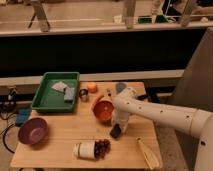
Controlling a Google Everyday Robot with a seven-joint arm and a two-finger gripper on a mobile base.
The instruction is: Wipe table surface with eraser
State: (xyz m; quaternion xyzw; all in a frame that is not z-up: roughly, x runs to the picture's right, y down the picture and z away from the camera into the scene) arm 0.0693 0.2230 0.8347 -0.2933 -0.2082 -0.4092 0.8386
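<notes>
The table surface [65, 142] is a light tan wooden top in the lower middle of the camera view. The eraser [116, 132] is a small dark block resting on the table just below and right of the orange bowl [103, 111]. My gripper [118, 127] points down at the end of the white arm, which comes in from the right. It is shut on the eraser and presses it to the wood.
A green tray [46, 102] with grey blocks [63, 89] sits at the back left. A purple bowl [33, 131] is at the front left. A tipped white cup [85, 149] with dark grapes [103, 147] lies in front. A pale yellow object [148, 153] lies front right.
</notes>
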